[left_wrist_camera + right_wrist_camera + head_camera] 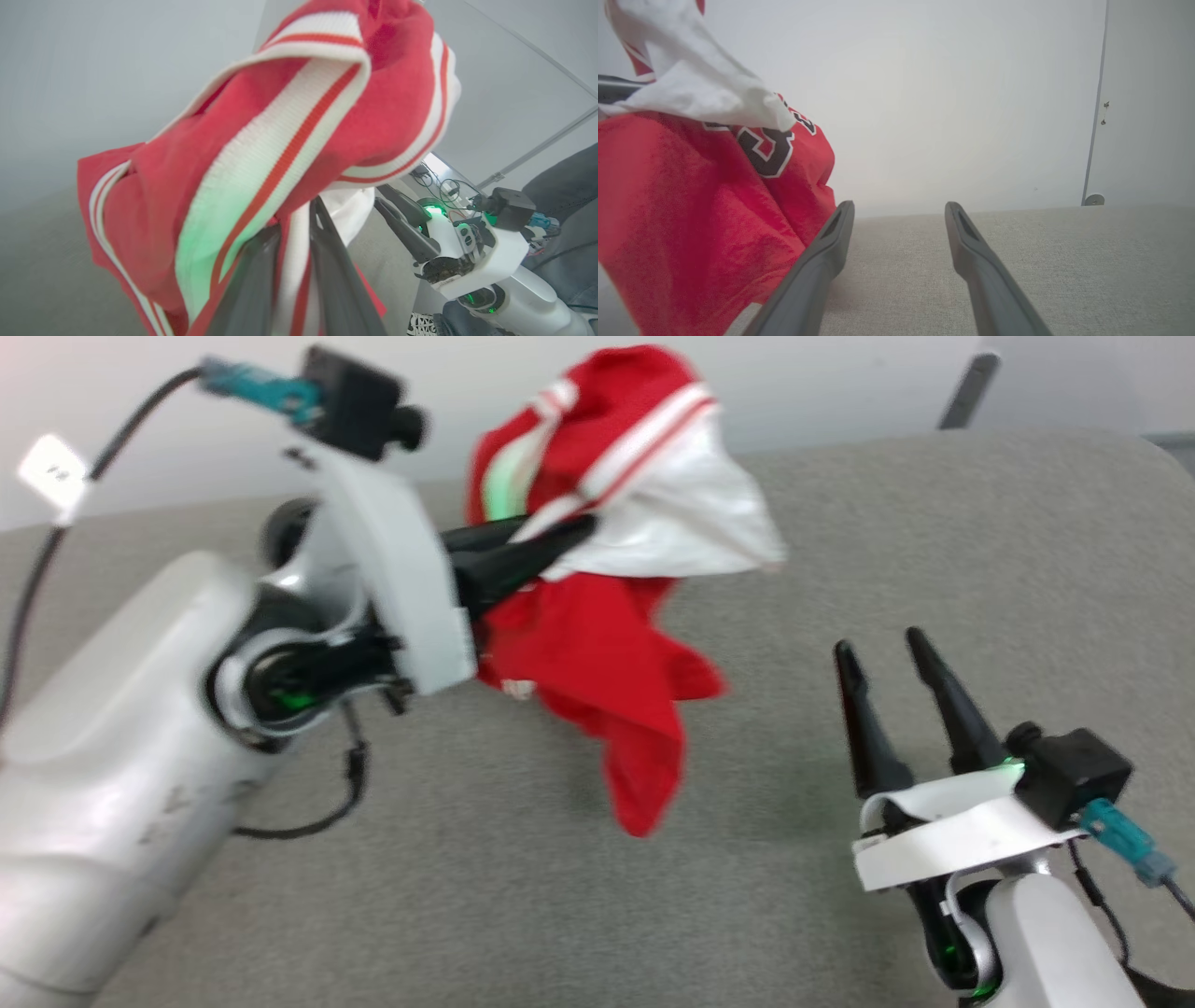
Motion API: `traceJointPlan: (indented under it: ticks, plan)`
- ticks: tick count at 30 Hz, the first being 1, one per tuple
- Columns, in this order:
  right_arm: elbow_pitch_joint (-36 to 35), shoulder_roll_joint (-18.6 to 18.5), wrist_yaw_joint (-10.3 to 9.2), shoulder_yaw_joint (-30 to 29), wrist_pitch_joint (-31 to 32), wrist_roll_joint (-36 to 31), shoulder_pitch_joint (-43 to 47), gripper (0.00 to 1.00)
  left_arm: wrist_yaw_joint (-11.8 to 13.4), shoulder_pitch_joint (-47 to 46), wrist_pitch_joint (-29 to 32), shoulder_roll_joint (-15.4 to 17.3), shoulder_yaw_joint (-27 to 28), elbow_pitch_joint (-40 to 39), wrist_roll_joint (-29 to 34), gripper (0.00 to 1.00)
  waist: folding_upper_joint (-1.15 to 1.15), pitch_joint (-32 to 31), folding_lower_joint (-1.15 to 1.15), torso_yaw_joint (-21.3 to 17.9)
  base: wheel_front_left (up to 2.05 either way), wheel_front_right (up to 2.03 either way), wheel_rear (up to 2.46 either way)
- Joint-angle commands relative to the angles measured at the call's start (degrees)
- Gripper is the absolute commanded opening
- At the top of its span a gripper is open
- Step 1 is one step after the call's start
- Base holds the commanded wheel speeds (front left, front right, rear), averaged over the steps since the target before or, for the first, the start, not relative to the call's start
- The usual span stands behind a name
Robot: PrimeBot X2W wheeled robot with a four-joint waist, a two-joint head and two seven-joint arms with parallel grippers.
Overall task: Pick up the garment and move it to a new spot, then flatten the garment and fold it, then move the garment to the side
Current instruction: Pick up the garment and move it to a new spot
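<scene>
While the grey surface (980, 569) lay open rightward, the left gripper (560, 537) pinched the garment (597, 644), draped over and below it; the right gripper (878, 642) gaped empty.

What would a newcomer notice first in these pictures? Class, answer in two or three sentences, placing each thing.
The bright red garment with white panels dominates, bunched and dangling from the left gripper at the upper middle of the head view, above the grey surface. At the lower right, the right gripper stands open, holding nothing.

Lab-like room — bare white wall (924, 93), grey cloth-topped table (934, 569).
</scene>
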Motion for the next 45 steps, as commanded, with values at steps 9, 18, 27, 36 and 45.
traceJointPlan:
  ticks: [9, 18, 27, 36, 45]
  plan:
    - [-3.2, 0.2, -0.02, -3.3, 0.0, 3.4, -1.0, 1.0, 0.0, -4.0, 4.8, -8.4, -6.3, 8.9, 0.6, 0.0, 0.0, 9.3, 0.0, -13.7, 0.0, 0.0, 0.0]
    - [-4.8, 0.2, -0.01, -4.4, 0.0, 8.7, 0.0, 1.0, 0.0, -6.9, 1.9, -12.9, -11.3, 27.4, 5.7, 0.0, 0.0, 15.4, 0.0, -21.5, 0.0, 0.0, 0.0]
    - [-5.6, 0.2, -0.01, -2.8, 0.0, 11.7, 0.3, 1.0, 0.2, -6.8, -0.9, -14.7, -17.3, 40.6, 9.3, 0.0, 0.0, 17.7, 0.0, -25.2, 0.0, 0.0, 0.0]
    - [-4.7, 0.2, -0.01, -3.0, 0.0, 7.6, 0.1, 1.0, 0.3, -6.4, -1.9, -14.9, -20.6, 40.3, 6.3, 1.0, 0.0, 14.1, 0.0, -21.9, 0.0, 0.0, 0.0]
    - [-2.1, 0.1, -0.01, -3.9, 0.0, -0.1, -0.3, 1.0, 0.1, -8.8, -9.3, -14.9, -20.6, 30.5, 2.7, 1.0, 0.0, 7.8, 0.0, -11.2, 0.0, 0.0, 0.0]
